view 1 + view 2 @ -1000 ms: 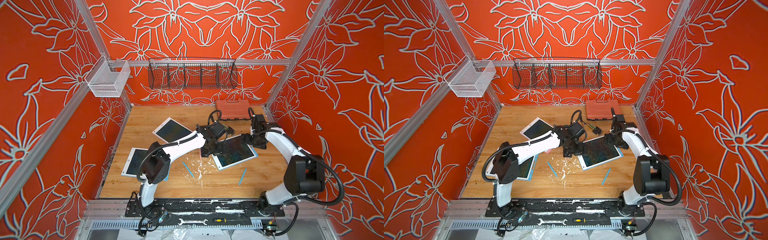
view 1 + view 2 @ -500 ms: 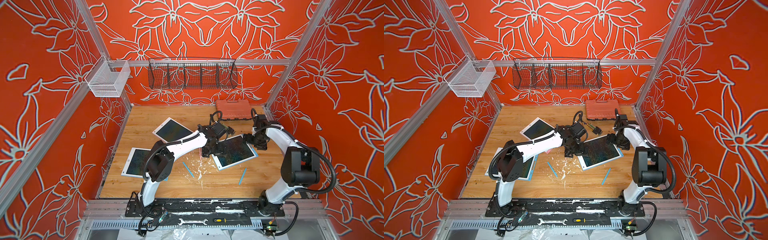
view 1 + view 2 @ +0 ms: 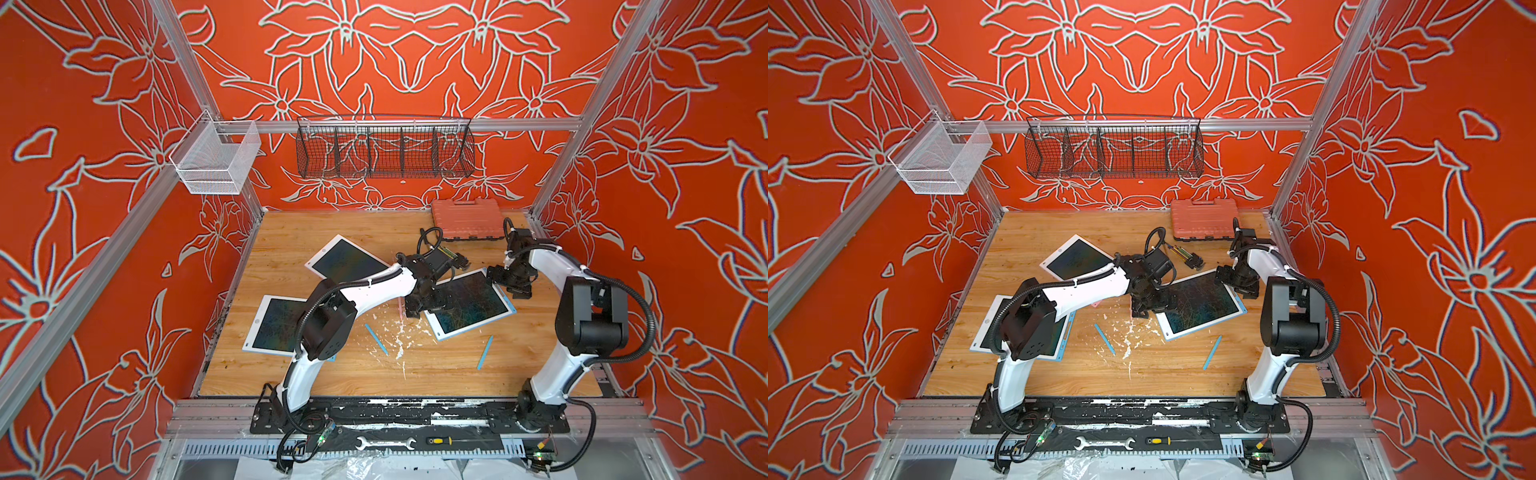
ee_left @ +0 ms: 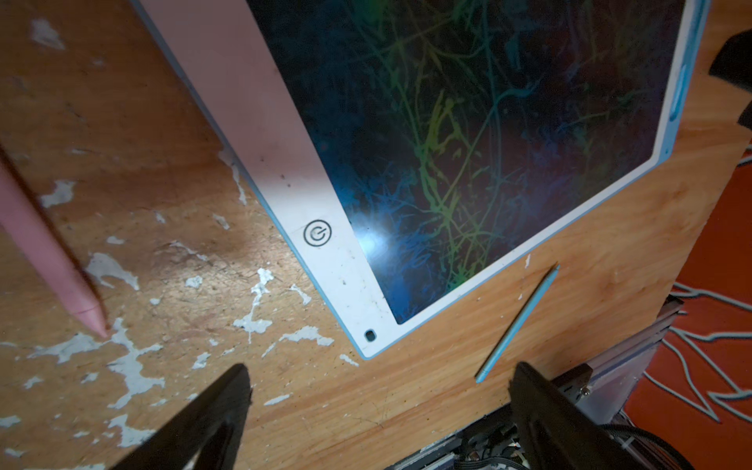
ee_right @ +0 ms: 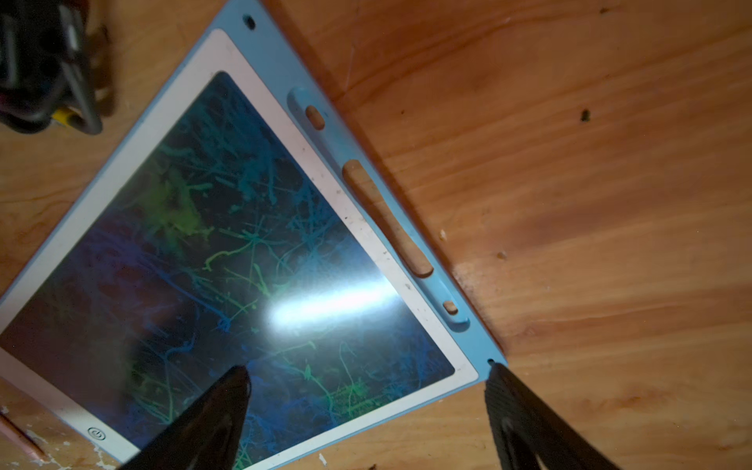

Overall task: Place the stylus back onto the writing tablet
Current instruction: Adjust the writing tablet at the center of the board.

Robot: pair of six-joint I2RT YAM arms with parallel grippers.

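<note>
Plastic, thin and light was how we judged the pink tapered stylus (image 4: 44,244): a stiff little rod, smooth enough to roll or skid, best pinched across its thicker middle rather than at the pointed tip. In the left wrist view it lay flat on the scuffed wooden worktop (image 4: 134,122), apart from the blue-framed writing tablet with the dark scribbled screen (image 4: 468,142) and off the side that carries the power symbol; its tip rested among flakes of white paint. In a top view only a sliver of it (image 3: 400,306) showed beside the left arm. The tablet sat right of centre on the worktop, turned askew to the edges, and the right wrist view showed the long empty stylus slot (image 5: 386,219) moulded into its blue rim, on the side away from the stylus. The left gripper (image 4: 378,403) hung over the tablet's near corner with its fingers spread and nothing between them; the right gripper (image 5: 366,407) hovered over the opposite corner, likewise released. Two slim blue styluses (image 3: 376,338) (image 3: 485,352) lay loose toward the front edge, so we judged mistaking one of them a risk.
</note>
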